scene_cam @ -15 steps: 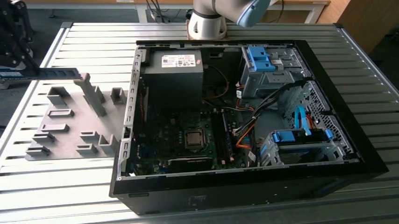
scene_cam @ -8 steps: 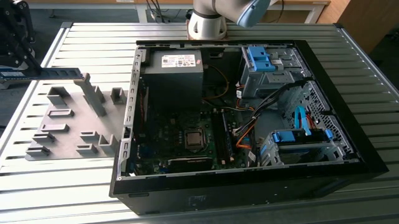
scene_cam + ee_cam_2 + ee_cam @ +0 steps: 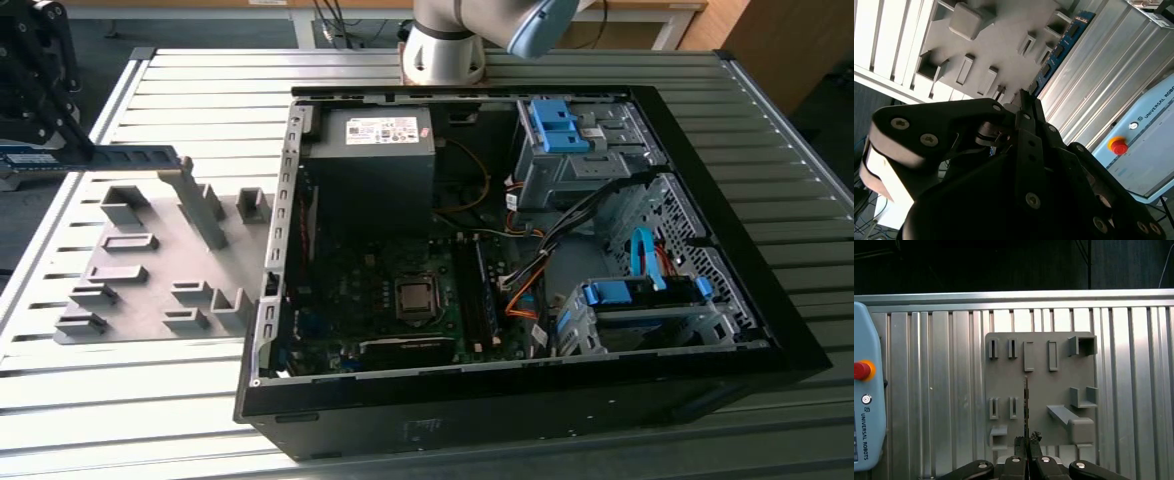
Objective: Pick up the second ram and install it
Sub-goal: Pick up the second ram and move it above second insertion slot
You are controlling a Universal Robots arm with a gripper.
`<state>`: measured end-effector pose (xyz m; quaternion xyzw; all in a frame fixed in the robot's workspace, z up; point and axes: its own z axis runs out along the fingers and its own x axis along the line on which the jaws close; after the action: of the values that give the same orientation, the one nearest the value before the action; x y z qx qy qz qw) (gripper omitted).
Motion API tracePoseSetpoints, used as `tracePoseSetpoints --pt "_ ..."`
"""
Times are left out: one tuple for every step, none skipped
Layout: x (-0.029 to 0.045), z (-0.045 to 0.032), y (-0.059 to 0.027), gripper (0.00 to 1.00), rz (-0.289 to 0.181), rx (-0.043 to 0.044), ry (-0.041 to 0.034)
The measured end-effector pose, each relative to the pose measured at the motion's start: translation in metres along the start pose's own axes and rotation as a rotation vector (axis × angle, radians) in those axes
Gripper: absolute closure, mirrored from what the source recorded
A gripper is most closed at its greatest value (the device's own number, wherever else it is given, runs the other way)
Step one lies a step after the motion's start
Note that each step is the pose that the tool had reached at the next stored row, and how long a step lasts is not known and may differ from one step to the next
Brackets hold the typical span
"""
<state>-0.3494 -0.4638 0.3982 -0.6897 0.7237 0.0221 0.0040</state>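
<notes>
Holding the second ram [image 3: 127, 157] by its middle, the gripper [image 3: 1028, 439] has its fingers closed flat on the board's faces.
The board juts straight out from the fingertips, above the grey fixture plate [image 3: 1054, 385] (probably light, stiff and brittle, so clamp gently, clear of the contacts).

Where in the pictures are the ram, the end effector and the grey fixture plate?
ram [image 3: 1060, 50]: second wrist view, on its blue face with chips.
end effector [image 3: 1027, 440]: first wrist view, on its black fingers.
fixture plate [image 3: 160, 262]: exterior view, on a bare flat part.
</notes>
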Motion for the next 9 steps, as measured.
tracePoseSetpoints --pt "0.0 0.0 -0.0004 0.86 0.0 0.0 0.0" --pt "0.0 0.0 -0.0009 0.86 0.0 0.0001 0.0" --pt "-0.0001 0.0 -0.0013 0.86 0.0 0.0001 -0.0001" --pt "-0.0001 0.0 -0.0018 0.86 0.0 0.0 0.0" --pt "-0.0001 0.0 -0.0022 0.86 0.0 0.0 0.0" --pt "-0.0001 0.0 -0.0026 0.86 0.0 0.0 0.0" --pt "-0.0002 0.0 -0.0031 0.86 0.0 0.0001 0.0" --pt "-0.0002 -0.0001 -0.0035 0.86 0.0 0.0 0.0" --pt "-0.0002 -0.0001 -0.0039 0.86 0.0 0.0 0.0"
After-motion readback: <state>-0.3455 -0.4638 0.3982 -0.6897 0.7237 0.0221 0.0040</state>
